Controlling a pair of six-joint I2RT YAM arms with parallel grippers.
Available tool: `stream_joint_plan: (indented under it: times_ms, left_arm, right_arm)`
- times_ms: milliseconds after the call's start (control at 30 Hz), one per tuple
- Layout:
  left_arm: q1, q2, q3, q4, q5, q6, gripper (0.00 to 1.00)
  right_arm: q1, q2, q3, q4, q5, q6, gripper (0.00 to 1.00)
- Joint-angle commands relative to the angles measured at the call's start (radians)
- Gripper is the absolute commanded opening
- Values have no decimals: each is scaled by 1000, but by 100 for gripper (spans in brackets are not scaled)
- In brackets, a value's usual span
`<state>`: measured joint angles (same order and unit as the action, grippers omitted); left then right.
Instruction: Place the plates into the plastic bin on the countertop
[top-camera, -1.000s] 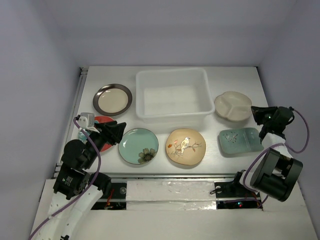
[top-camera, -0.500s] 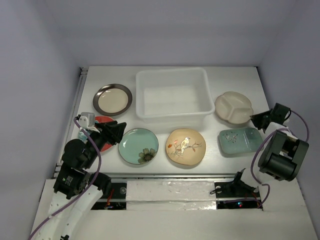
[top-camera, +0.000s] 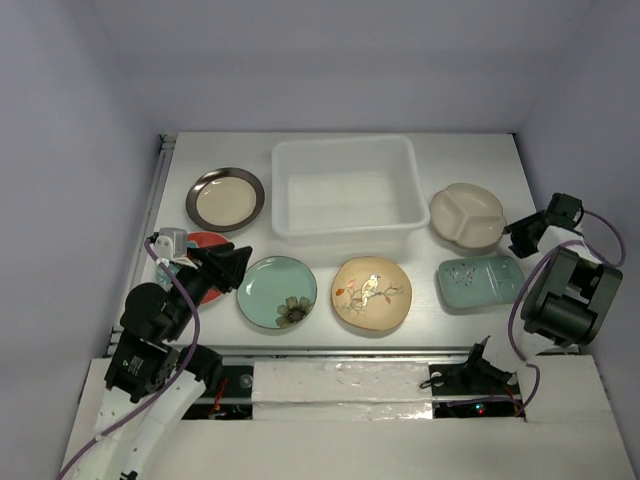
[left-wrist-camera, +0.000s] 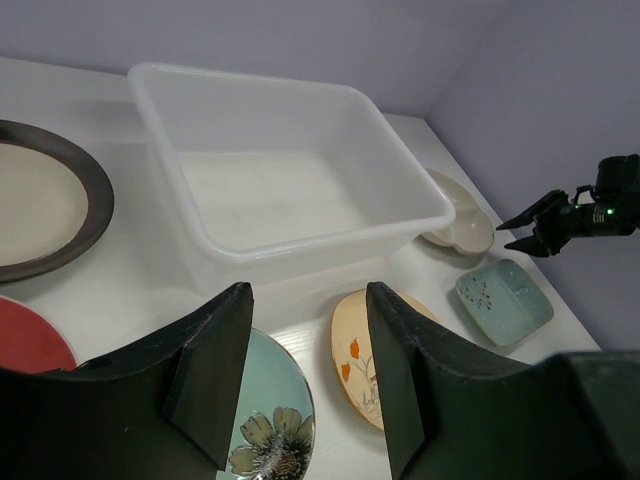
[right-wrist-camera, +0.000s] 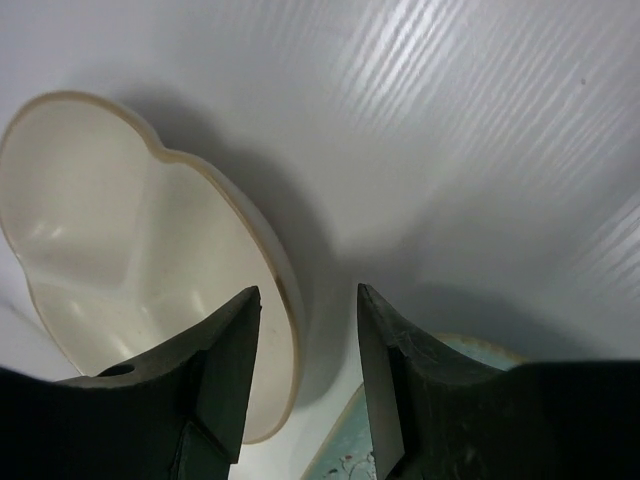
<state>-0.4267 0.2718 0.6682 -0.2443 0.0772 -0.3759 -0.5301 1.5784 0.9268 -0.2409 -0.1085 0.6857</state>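
Note:
The plastic bin (top-camera: 344, 236) stands empty at the back centre of the countertop (top-camera: 470, 160). Around it lie the plates: dark-rimmed cream (top-camera: 226, 199), red (top-camera: 203, 243) partly under my left arm, teal with flower (top-camera: 277, 291), tan with bird (top-camera: 371, 291), cream divided (top-camera: 466, 213) and pale green rectangular (top-camera: 479, 280). My left gripper (top-camera: 236, 262) hangs open and empty between the red and teal plates. My right gripper (top-camera: 517, 236) is open at the divided plate's right edge; in its wrist view the plate's rim (right-wrist-camera: 285, 300) shows between the fingers of the gripper (right-wrist-camera: 307, 292).
Lavender walls close in the counter on three sides. The left wrist view shows the bin (left-wrist-camera: 300, 262), the teal plate (left-wrist-camera: 270, 400), the bird plate (left-wrist-camera: 350, 350) and the green plate (left-wrist-camera: 505, 300) ahead of the left gripper (left-wrist-camera: 305, 295).
My right gripper has gone from shut to open, and it has moved down and turned, fingers now pointing at the divided plate's edge. The left arm has barely moved.

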Motion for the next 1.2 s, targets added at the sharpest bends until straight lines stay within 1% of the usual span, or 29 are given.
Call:
stream_joint_plan:
  times_ms: [0,133,167,200,267,300,433,600,667,700,833,900,1033,1067,1167]
  left_arm:
    - [-18,-25,13,40,1,-1,46]
    - [-29,-33,10,45,1,-3,46]
    - [-41,-33,10,45,1,-4,46]
    - [-41,-31,10,45,4,-4,46]
    - [-53,-29,10,46,7,-4,47]
    - [-53,-31,8,45,7,-4,47]
    - [-63,-39,10,42,3,-4,47]
    - [-63,-36,11,42,-1,-4,47]
    - [-63,-33,10,40,-7,-6,47]
    - [-63,-31,11,40,-8,-6,47]
    - [-63,-23,11,37,-13,-8,47]
    - [-63,-23,13,37,-16,-6,47]
    - [-63,-25,16,33,-25,-8,47]
    - [-63,-25,14,31,-27,-8,47]
    - [-63,-23,14,31,-28,-8,47]
  right_arm:
    - [22,0,40,-70,-8,-8,49]
    - [45,72,4,-22,-115,69,48]
    - [45,75,-3,-15,-108,93,46]
    - [45,39,-35,11,-100,109,45]
    - [45,8,-58,44,-50,130,45]
    - [45,3,-68,48,-53,138,46]
    - [45,38,-30,23,-78,149,45]
    - [97,61,-29,20,-80,221,40]
    - [110,48,-40,22,-63,268,39]
    - [119,46,-39,19,-54,279,37]
    - [130,34,-43,-3,-10,357,34]
    - [142,20,-45,-8,18,380,34]
    - [192,5,-26,-53,121,449,35]
    - [203,6,-19,-61,142,457,33]
    - [203,9,-5,-70,165,468,11]
